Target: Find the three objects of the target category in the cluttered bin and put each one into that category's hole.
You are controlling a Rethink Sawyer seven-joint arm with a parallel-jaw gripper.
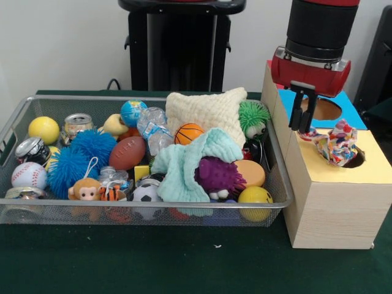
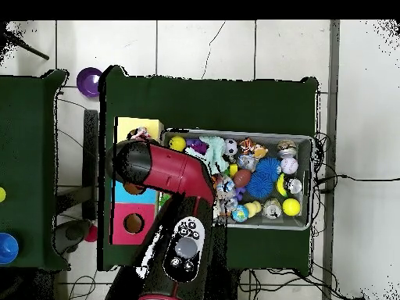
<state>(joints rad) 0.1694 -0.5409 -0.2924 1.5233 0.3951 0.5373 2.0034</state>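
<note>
My gripper [image 1: 303,127] hangs over the wooden sorting box [image 1: 331,214], above the seam between its blue top [image 1: 353,109] and yellow top [image 1: 375,166]. Its two black fingers stand slightly apart with nothing between them. Just to the right and a little below, a multicoloured knotted cloth toy [image 1: 336,143] sits bunched in the yellow top's hole, sticking out. In the overhead view my red arm [image 2: 166,169] covers the gripper; the cloth toy [image 2: 141,134] peeks out on the yellow section [image 2: 137,123].
The wire bin [image 1: 12,125] left of the box holds a cream knitted cloth [image 1: 205,109], a mint cloth [image 1: 187,164], a purple spiky toy [image 1: 218,176], a green spiky toy [image 1: 252,116], a football [image 1: 127,152], blue fuzzy balls [image 1: 78,157], several balls and cans.
</note>
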